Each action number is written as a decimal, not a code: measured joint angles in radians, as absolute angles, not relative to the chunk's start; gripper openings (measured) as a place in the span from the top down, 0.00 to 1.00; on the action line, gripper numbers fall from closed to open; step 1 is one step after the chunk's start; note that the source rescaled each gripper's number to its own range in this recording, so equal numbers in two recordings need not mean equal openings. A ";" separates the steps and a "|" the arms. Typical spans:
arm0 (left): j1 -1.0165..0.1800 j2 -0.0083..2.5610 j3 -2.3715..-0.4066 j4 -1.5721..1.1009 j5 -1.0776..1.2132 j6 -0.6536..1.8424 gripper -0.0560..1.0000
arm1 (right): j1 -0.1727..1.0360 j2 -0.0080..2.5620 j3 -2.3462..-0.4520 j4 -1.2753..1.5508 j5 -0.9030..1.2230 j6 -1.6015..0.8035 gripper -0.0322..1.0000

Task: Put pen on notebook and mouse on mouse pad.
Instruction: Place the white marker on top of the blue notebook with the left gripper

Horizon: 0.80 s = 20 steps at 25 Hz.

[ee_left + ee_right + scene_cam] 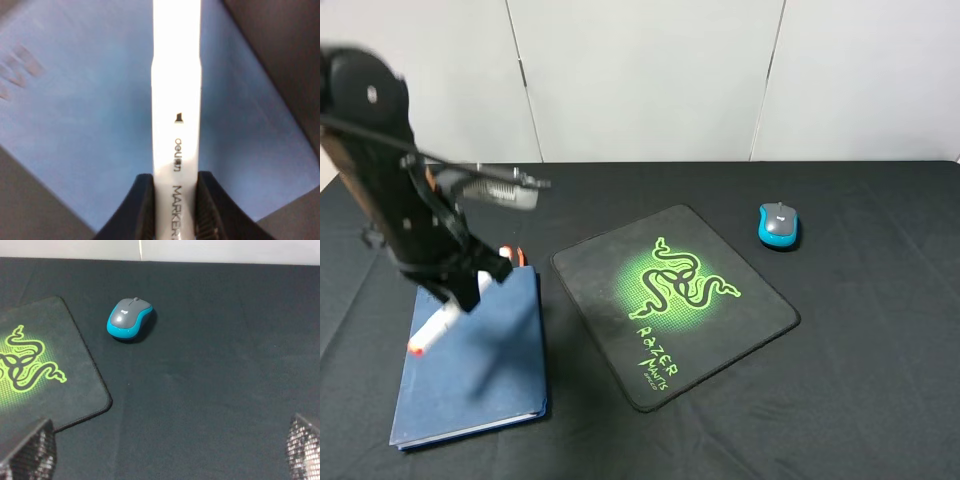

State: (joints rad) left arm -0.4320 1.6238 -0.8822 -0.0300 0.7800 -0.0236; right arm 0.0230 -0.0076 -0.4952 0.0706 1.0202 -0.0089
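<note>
Black cloth table [860,380], white wall panels [640,70]; left hand [174,200] grips pen [176,75]; right hand [167,447] spread wide.

Left hand [176,212] clenched, right hand [167,450] spread.

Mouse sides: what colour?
The mouse has teal-blue sides; clearest in the right wrist view.

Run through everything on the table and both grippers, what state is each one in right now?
pen: clamped in left gripper, above the notebook.
notebook: closed, lying flat.
mouse: on the table, off the mouse pad, untouched.
mouse pad: flat, nothing on it.
left gripper: shut on the pen.
right gripper: open, empty.
</note>
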 joint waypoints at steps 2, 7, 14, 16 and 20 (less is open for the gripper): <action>-0.432 1.623 -0.820 -0.062 0.716 -0.026 0.94 | 0.023 -0.008 -0.495 0.071 1.020 -0.009 0.00; -0.432 1.622 -0.711 -0.095 0.551 -0.026 0.94 | 0.023 -0.008 -0.495 0.071 1.020 -0.009 0.00; -0.432 1.622 -0.639 -0.098 0.422 -0.026 0.94 | 0.023 -0.008 -0.495 0.071 1.020 -0.009 0.00; -0.432 1.622 -0.632 -0.098 0.416 -0.026 0.94 | 0.023 -0.008 -0.495 0.071 1.020 -0.009 0.00; -0.432 1.622 -0.631 -0.098 0.415 -0.027 0.94 | 0.023 -0.008 -0.495 0.071 1.020 -0.009 0.00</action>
State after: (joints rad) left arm -0.4320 1.6216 -0.6308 -0.0982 0.4152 -0.0273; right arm 0.0230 -0.0076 -0.4952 0.0706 1.0202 -0.0089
